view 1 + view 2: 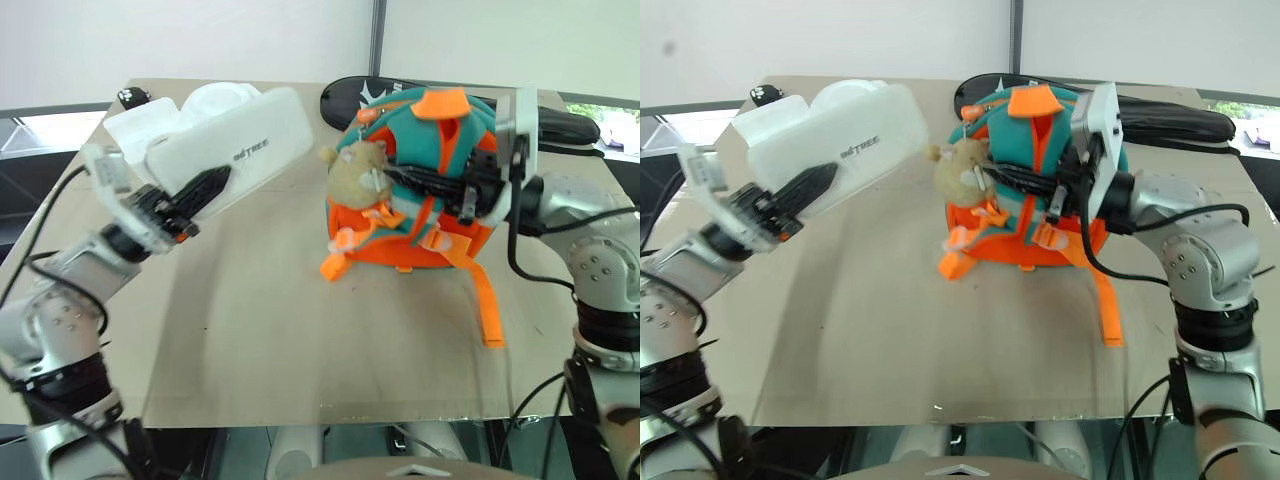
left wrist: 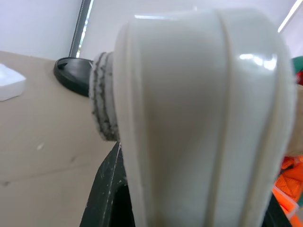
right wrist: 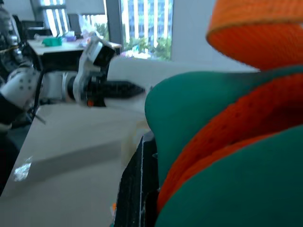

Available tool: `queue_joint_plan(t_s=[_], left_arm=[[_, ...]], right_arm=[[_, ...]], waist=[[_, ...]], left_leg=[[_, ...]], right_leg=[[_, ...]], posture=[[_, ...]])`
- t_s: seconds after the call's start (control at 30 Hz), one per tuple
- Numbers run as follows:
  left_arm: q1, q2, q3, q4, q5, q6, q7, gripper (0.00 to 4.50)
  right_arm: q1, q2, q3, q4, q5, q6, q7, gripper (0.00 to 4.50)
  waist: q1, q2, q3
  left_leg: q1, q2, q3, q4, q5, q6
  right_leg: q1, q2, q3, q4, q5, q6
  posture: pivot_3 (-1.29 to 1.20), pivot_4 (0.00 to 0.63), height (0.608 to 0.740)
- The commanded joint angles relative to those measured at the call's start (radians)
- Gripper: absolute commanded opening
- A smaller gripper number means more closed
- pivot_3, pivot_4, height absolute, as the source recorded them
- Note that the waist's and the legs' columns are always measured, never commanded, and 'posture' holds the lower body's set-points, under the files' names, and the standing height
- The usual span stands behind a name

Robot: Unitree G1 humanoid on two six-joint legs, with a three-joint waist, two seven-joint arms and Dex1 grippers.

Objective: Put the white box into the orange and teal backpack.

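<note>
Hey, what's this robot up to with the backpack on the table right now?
The left gripper holds the white box up above the table, beside the orange and teal backpack. The right gripper is shut on the backpack's teal front. The box is not yet inside.

A tan table (image 1: 250, 340) carries the non-task items. A bulky white foam tray (image 1: 150, 120) sits at its far left corner. A long black racket bag (image 1: 1160, 118) lies along its far edge.
</note>
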Motion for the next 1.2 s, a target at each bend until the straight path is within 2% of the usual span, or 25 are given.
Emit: queue_joint_plan(t_s=[0.03,0.1,0.23,0.43,0.73,0.83,1.07,1.2], left_arm=[[0.022,0.069,0.037,-0.101,-0.094,-0.003,-0.13,0.98],[0.03,0.096,0.031,-0.102,-0.11,-0.001,-0.165,0.98],[0.044,0.128,-0.057,-0.106,-0.012,-0.074,-0.226,0.98],[-0.031,0.104,-0.099,-0.051,0.027,-0.142,-0.21,0.98],[-0.128,0.07,-0.103,0.029,-0.005,-0.151,-0.213,0.98],[-0.128,0.086,-0.128,0.044,0.037,-0.171,-0.258,0.98],[-0.078,0.087,-0.246,-0.003,0.132,-0.248,-0.354,0.98],[-0.139,0.063,-0.367,-0.003,0.245,-0.336,-0.36,0.98]], right_arm=[[0.011,-0.042,-0.001,-0.019,-0.033,-0.054,0.043,0.03],[0.015,-0.048,0.002,-0.013,-0.041,-0.066,0.053,0.03],[0.019,-0.053,0.003,-0.015,-0.041,-0.075,0.068,0.03],[0.069,-0.08,-0.037,-0.043,0.02,-0.058,0.1,0.03],[0.118,-0.109,-0.056,-0.053,0.026,-0.068,0.09,0.03],[0.121,-0.112,-0.06,-0.056,0.026,-0.069,0.086,0.03],[0.115,-0.102,-0.059,-0.076,0.041,-0.066,0.063,0.03],[0.113,-0.109,-0.057,-0.095,0.062,-0.057,0.065,0.03]], waist=[[0.0,0.0,0.0],[-0.002,0.0,0.0],[-0.003,0.0,0.0],[0.008,-0.001,0.0],[0.004,0.0,0.0],[0.001,-0.001,0.0],[0.002,-0.001,0.0],[0.008,-0.001,0.0]], left_leg=[[0.0,0.0,-0.001,0.0,0.0,0.0],[0.001,0.0,-0.001,0.001,0.0,0.0],[0.005,0.001,-0.001,0.002,0.0,0.0],[0.002,0.0,-0.002,0.004,0.0,0.0],[0.002,0.0,-0.003,0.004,0.0,0.0],[0.002,0.0,-0.003,0.005,0.0,0.0],[0.001,0.0,-0.003,0.004,0.0,0.0],[0.001,0.0,-0.003,0.005,0.0,0.0]], right_leg=[[0.0,0.0,0.0,0.0,0.0,0.0],[0.001,0.0,0.0,0.001,-0.002,-0.003],[0.003,0.001,0.0,0.003,-0.002,-0.003],[0.003,0.001,-0.001,0.002,0.0,0.0],[0.004,0.001,-0.002,0.002,0.0,0.0],[0.003,0.001,-0.002,0.002,0.0,0.0],[0.003,0.001,-0.002,0.002,0.0,0.0],[0.004,0.001,-0.002,0.002,0.0,0.0]], posture=[[0.0,0.15,0.74],[0.0,0.15,0.74],[0.0,0.15,0.74],[0.0,0.15,0.74],[0.0,0.15,0.74],[0.0,0.15,0.74],[0.0,0.15,0.74],[0.0,0.15,0.74]])
